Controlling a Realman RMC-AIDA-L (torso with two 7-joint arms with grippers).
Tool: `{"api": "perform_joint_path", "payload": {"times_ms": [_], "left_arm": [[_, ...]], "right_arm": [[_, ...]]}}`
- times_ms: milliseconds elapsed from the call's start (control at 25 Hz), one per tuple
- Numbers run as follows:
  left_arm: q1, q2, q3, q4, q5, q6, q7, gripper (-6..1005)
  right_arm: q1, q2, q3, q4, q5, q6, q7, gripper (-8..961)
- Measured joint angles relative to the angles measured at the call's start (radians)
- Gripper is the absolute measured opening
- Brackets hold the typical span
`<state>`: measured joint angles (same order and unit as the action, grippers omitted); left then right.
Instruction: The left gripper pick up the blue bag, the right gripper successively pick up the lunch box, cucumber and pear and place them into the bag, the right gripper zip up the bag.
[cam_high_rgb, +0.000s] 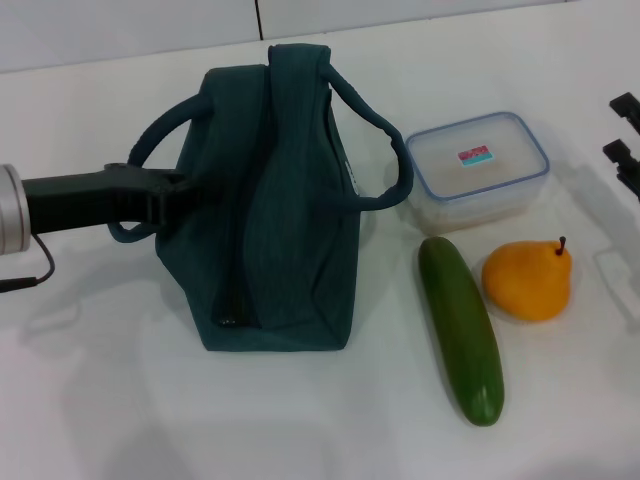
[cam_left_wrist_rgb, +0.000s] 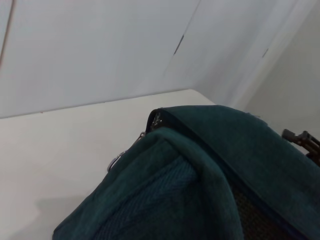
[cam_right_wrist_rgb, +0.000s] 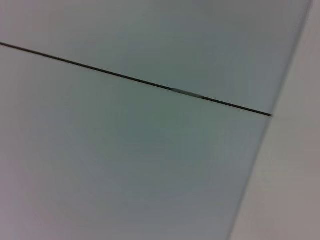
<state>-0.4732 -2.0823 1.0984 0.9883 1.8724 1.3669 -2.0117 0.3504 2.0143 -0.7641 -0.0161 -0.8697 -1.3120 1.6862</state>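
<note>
My left pincer (cam_high_rgb: 178, 200) reaches in from nine o'clock, right up against the side of the blue bag (cam_high_rgb: 275, 210) by its near handle — I cannot tell if it is wide, narrow or holding the cloth, because the tips are hidden there. The bag stands upright on the white desk (cam_high_rgb: 300, 430), a little left of the middle, with its two handles looping out at the top. From my left wrist, I see the bag's dark cloth (cam_left_wrist_rgb: 200, 175) very close, and a small metal zip pull (cam_left_wrist_rgb: 116, 161) hangs at its edge. The lunch box (cam_high_rgb: 478, 170) sits at about two o'clock from the bag, touching the bag's far handle, with its lid on and a pink-red label on top. The cucumber (cam_high_rgb: 461, 328) lies at about four o'clock from the bag, just in front of the box. The pear (cam_high_rgb: 528, 279) rests just beside the cucumber, on its three o'clock side, stem pointing up and back. My right pincer (cam_high_rgb: 622, 140) only peeks in at the three o'clock edge of the desk, near the box — its two black tips stand apart, open.
</note>
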Motion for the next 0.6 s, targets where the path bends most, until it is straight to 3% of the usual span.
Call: {"api": "perform_joint_path", "payload": {"times_ms": [280, 600], "left_arm": [[-0.005, 0.001, 0.0, 0.0, 0.017, 0.001, 0.004, 67], [-0.009, 0.0, 0.0, -0.002, 0.014, 0.001, 0.018, 66]], "right_arm": [[0.045, 0.004, -0.058, 0.003, -0.005, 0.086, 0.081, 824], [0.078, 0.01, -0.076, 0.003, -0.005, 0.089, 0.122, 795]]}}
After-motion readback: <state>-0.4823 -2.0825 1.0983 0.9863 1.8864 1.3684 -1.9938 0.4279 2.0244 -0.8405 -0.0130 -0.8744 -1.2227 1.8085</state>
